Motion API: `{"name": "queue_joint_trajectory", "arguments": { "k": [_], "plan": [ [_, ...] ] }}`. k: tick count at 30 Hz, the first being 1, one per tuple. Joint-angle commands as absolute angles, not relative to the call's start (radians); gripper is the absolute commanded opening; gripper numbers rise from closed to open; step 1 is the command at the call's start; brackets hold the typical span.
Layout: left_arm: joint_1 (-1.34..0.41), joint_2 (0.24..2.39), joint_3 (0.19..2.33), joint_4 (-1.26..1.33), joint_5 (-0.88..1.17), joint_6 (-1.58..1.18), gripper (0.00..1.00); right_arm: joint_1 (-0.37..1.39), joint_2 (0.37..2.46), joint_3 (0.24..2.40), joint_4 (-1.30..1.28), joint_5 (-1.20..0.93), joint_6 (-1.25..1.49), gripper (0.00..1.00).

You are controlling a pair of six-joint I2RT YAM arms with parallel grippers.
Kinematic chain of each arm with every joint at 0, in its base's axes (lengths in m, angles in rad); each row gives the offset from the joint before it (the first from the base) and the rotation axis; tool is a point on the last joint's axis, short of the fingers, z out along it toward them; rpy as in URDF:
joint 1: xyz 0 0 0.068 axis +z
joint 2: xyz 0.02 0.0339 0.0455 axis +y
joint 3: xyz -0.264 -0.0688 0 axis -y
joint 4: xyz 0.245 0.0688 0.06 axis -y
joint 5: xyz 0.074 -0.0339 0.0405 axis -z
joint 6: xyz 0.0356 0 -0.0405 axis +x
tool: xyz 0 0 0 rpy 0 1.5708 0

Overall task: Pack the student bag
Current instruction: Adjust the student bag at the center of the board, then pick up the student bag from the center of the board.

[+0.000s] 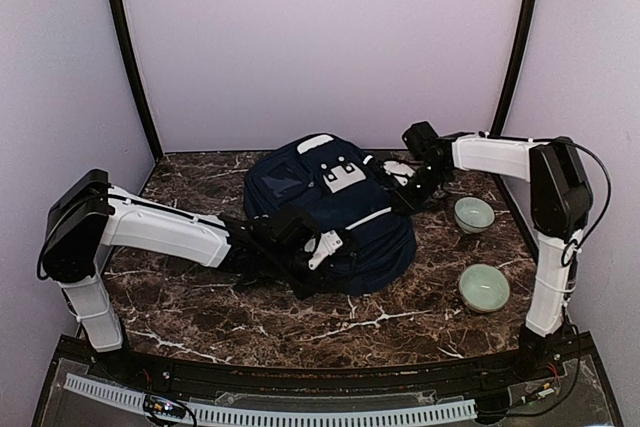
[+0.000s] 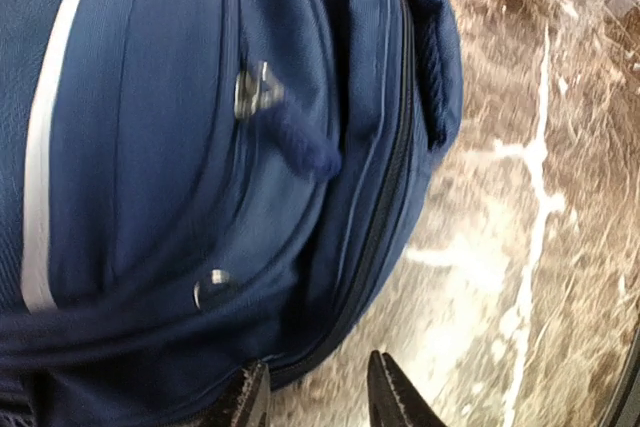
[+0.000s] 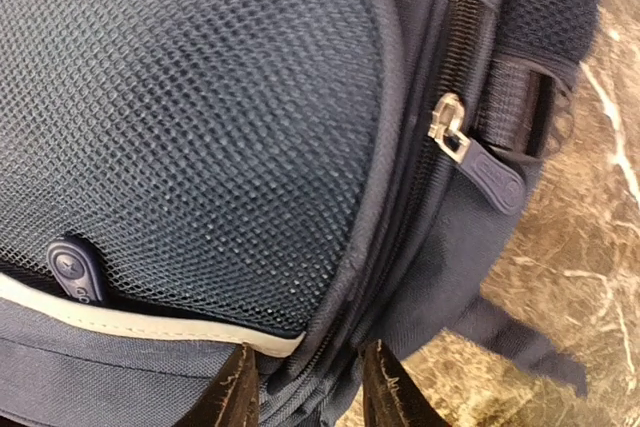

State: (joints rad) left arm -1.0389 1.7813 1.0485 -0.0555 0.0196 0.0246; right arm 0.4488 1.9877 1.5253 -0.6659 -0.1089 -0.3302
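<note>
Right jaws pinch student bag [image 3: 200,97] — left jaws part-open.

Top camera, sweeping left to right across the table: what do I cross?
Left arm's shoulder → student bag → far bowl and near bowl, roughly level → right arm's base column.

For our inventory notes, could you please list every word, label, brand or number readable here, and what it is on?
None can be read.
The student bag shows no legible lettering; the embossed marks on its rubber zipper tab are too small to read.
</note>
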Motion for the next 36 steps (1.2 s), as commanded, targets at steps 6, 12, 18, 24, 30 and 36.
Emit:
{"name": "queue_joint_trajectory", "arguments": {
  "k": [6, 12, 18, 24, 30, 36],
  "plan": [
    [-1.045, 1.689, 1.28, -0.281, -0.062, 0.199, 0.38, 0.408, 1.648, 1.35, -0.628, -0.14, -0.31, 0.41],
    [-1.045, 1.778, 1.427, -0.498, -0.158, 0.357, 0.4, 0.408, 1.453, 1.173, -0.622, -0.344, -0.367, 0.42],
    [-1.045, 1.859, 1.461, -0.521, -0.156, 0.455, 0.41, 0.398, 1.397, 1.079, -0.596, -0.334, -0.339, 0.42],
    [-1.047, 1.905, 1.466, -0.457, -0.166, 0.482, 0.43, 0.396, 1.432, 1.064, -0.562, -0.356, -0.322, 0.42],
    [-1.055, 1.93, 1.454, -0.333, -0.334, 0.537, 0.42, 0.394, 1.484, 1.076, -0.565, -0.391, -0.31, 0.42],
    [-1.057, 1.949, 1.459, -0.274, -0.295, 0.587, 0.41, 0.393, 1.473, 1.066, -0.554, -0.384, -0.307, 0.42]
  ]
}}
